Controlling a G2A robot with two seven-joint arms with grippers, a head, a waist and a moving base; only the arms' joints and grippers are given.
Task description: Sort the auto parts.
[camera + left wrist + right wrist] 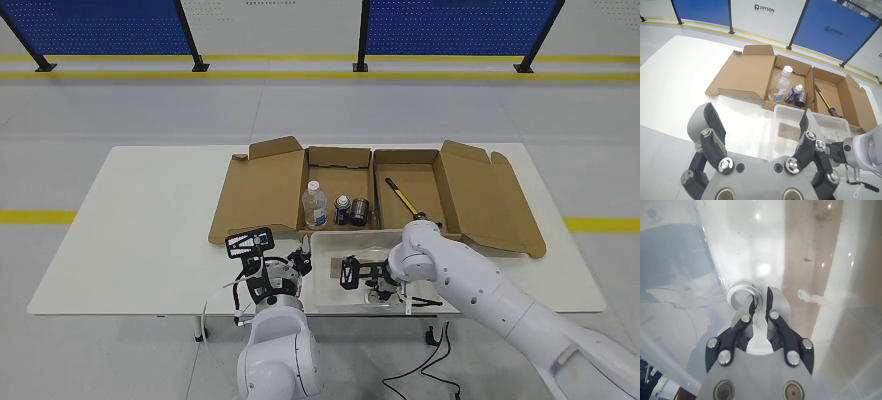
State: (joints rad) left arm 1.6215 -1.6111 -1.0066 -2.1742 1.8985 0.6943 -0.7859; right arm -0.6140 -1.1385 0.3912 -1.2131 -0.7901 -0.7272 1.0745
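Right claw is down in the clear bin, drawn in to a narrow gap across the wall of the metal ring. One finger sits in the bore and the other outside. It looks like a pinch, though I can't confirm the outer pad is fully seated. The ring lies on the bin floor close to a side wall. Left claw is wide open with nothing in it, over the desk just beside the bin. The left box holds a bottle, spray can and a steel sleeve. The right box holds a caliper. My read is that the step in hand is grasping and extracting the ring, with sorting well along. To do it well, confirm both pads bear on the ring wall before lifting, since a thin rim on smooth metal will want to pivot or slip. Lift straight up until clear of the bin rim and avoid dragging toward the near wall. Then traverse level; the ring probably belongs with the sleeve in the left box, but that's a guess. Set it down low rather than dropping it, as it will roll. Keep the left arm parked so the paths don't cross over the bin.
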